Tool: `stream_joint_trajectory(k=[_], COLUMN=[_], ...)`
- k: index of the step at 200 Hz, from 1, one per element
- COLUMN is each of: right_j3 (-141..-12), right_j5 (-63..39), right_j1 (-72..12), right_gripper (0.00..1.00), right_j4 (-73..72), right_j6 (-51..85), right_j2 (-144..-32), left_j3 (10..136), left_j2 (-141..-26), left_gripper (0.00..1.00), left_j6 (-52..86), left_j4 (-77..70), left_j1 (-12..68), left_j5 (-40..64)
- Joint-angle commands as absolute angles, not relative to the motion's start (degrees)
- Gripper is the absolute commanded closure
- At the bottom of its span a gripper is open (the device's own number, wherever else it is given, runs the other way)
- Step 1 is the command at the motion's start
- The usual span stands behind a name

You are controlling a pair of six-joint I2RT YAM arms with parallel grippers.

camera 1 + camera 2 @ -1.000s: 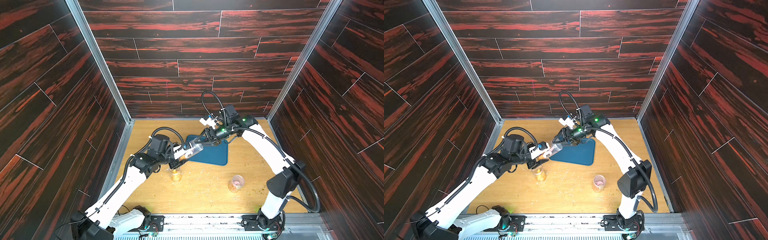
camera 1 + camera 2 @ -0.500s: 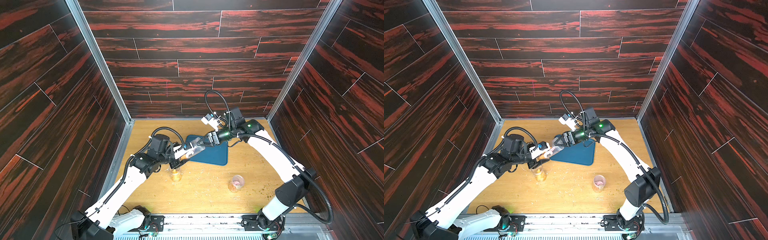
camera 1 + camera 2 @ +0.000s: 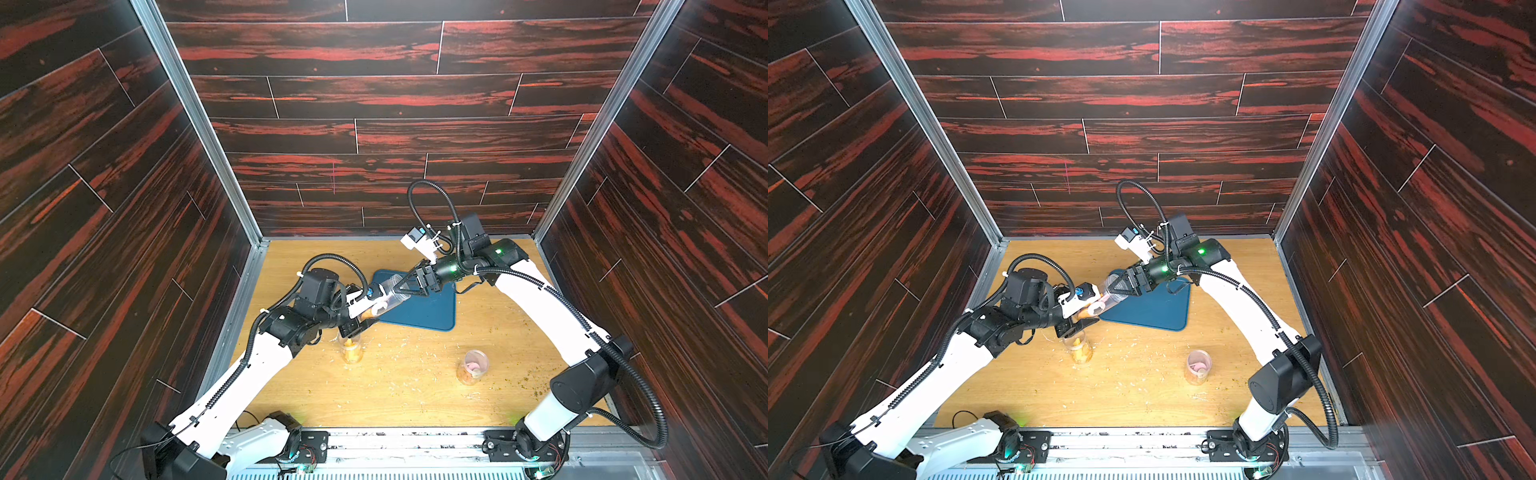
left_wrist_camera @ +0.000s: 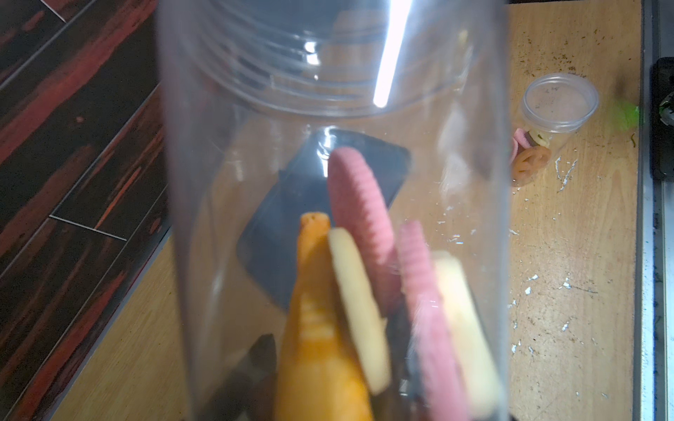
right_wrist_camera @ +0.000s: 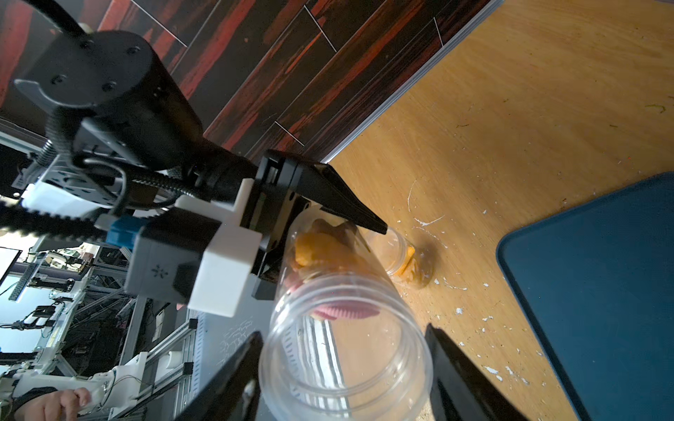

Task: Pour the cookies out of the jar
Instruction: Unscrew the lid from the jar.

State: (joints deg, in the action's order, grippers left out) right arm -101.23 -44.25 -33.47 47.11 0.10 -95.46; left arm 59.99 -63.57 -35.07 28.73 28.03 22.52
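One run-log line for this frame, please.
phase: pre-pour | left gripper: shut on jar, base end | right gripper: jaws astride open mouth, contact unclear | cookies: inside jar

The wooden table [image 3: 415, 399] is carrying a few things. A dark blue mat [image 3: 424, 311] is lying flat toward the back. A little clear jar [image 5: 392, 248] is standing near the mat, holding orange cookies [image 5: 410, 268]. Another clear jar [image 4: 561, 105] is standing well apart from it, holding pink and orange cookies [image 4: 527, 156]. White crumbs [image 3: 401, 345] are lying scattered between the two jars, and dark specks [image 3: 534, 380] are sitting by the right edge.
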Motion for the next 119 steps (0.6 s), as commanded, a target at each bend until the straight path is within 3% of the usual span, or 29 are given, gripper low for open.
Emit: stream_joint_trajectory(k=[1,61,119], right_j3=[-102.55,-89.43,-90.06], right_j5=[-43.15,-42.69,-43.36], right_j1=[-33.9,-33.84,-33.82], right_gripper=[0.29,0.28,0.28], right_j4=[47.16,32.46,35.02], right_j6=[-2.37,0.52,-3.51], right_j2=[-94.95,-85.45,-85.49], left_j3=[61.14,61.78,62.14], left_j2=[-61.03,-61.0,-61.09], left_gripper=[0.9,0.91,0.91], left_j6=[-34.82,-33.09,-31.78], left_j4=[26.59,25.31,24.67], left_j1=[28.39,28.46,28.48], left_j5=[26.48,28.61,31.8])
